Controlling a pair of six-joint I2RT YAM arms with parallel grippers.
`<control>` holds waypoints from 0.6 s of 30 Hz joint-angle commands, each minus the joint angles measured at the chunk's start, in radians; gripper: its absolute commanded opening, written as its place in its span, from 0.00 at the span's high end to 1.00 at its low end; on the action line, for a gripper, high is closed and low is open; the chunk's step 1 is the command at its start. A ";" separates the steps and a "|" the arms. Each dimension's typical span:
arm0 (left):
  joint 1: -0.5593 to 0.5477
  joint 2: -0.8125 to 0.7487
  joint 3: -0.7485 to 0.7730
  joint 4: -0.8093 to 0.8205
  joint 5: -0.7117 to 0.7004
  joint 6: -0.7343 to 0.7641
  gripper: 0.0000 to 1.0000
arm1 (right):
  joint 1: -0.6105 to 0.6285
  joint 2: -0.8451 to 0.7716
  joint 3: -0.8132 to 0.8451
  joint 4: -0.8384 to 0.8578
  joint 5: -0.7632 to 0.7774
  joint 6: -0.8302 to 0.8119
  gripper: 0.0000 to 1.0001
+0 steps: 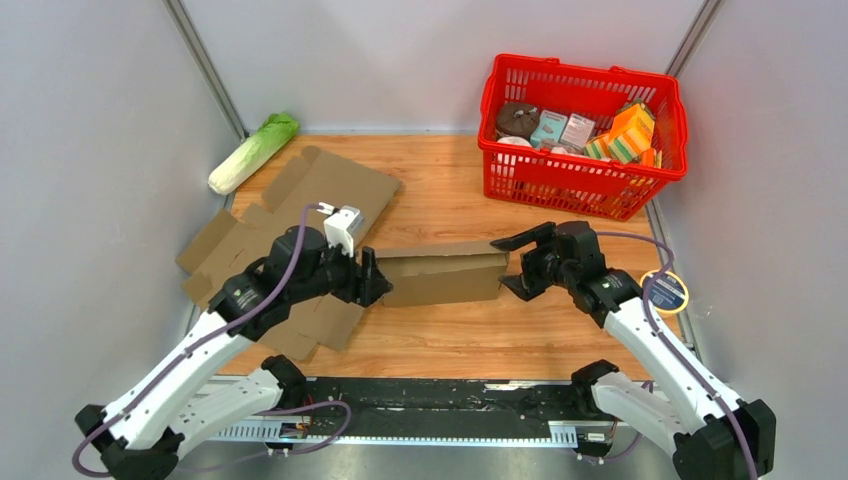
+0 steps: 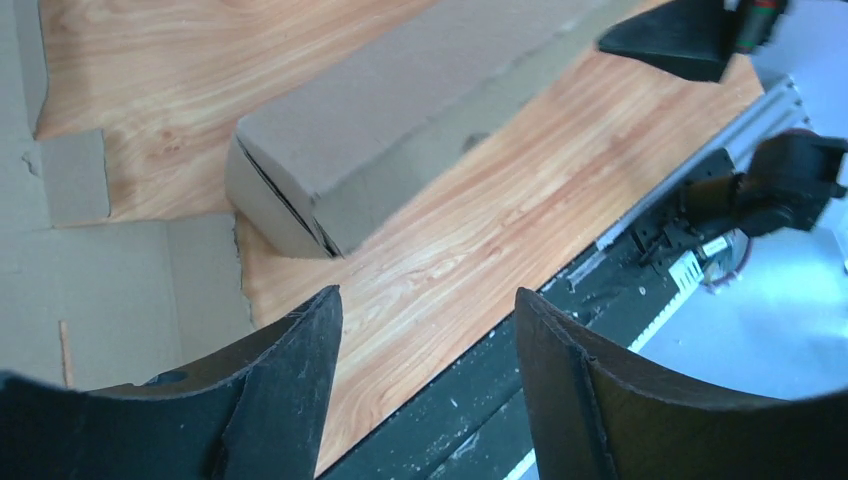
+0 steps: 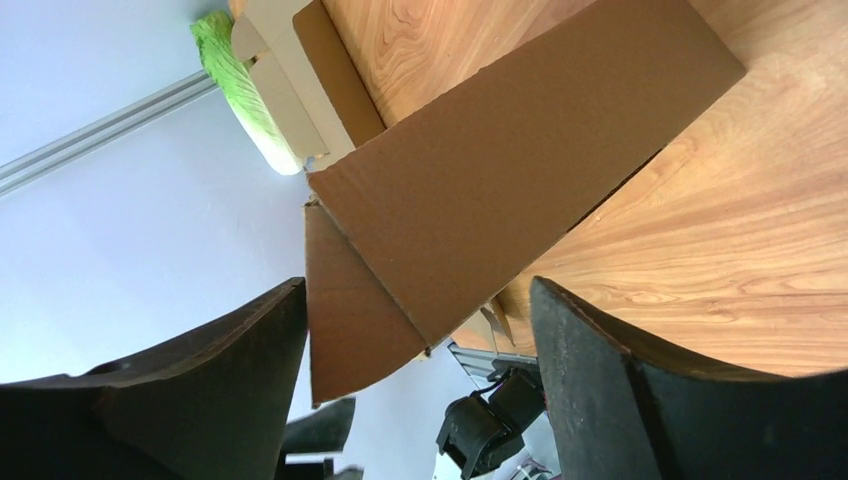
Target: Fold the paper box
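Left gripper (image 1: 374,280) spread, just beside the box's (image 1: 440,274) left end; right gripper (image 1: 511,265) spread at its right end; box lies mid-worktop (image 1: 450,335), between both.

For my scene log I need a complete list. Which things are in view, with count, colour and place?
paper box: 1, brown, table centre, between the grippers
flat cardboard: overlapping sheets, count unclear, brown, table's left side
cabbage: 1, green and white, far left corner
basket: 1, red, far right corner
packets: several, mixed colours, in the basket
round disc: 1, yellow rim, dark centre, right table edge
table: 1, wood-coloured
left gripper: 1, black, open, at box's left end
right gripper: 1, black, open, at box's right end
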 commanded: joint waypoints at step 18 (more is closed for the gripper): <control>0.199 0.171 0.145 0.321 0.397 -0.099 0.80 | 0.004 0.038 -0.029 0.087 0.016 -0.097 0.21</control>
